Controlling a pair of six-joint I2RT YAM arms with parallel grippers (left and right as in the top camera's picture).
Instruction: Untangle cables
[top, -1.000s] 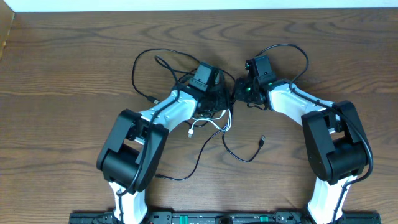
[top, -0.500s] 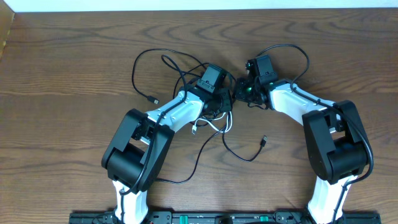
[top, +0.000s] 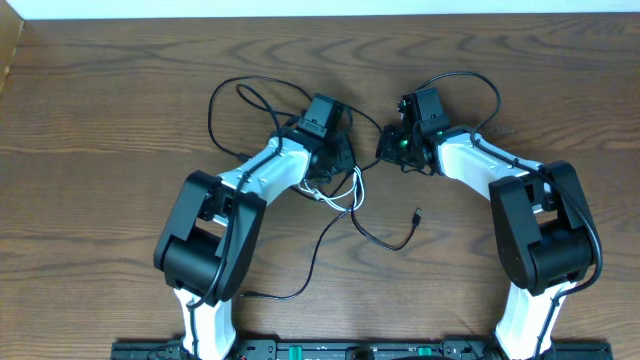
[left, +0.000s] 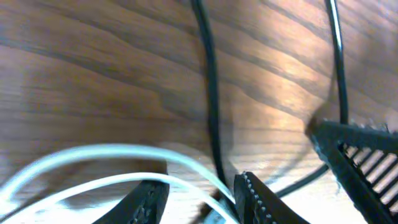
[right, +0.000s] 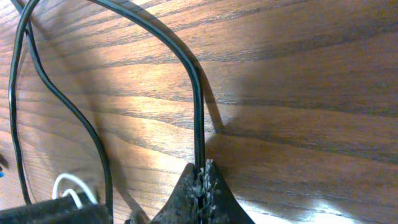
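Overhead is sharp, evenly bright. Wrist views show glare on the brown wooden table (right: 155, 130); the left one blurs the thin black cable (left: 208, 74).

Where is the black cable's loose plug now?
Overhead view: the plug lies on the table right of centre, between the white cable and the right arm.

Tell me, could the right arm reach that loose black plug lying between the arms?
Probably, though not at once. The plug lies uncovered on the table near it, but the right tool is shut on the black cable and must let go first.
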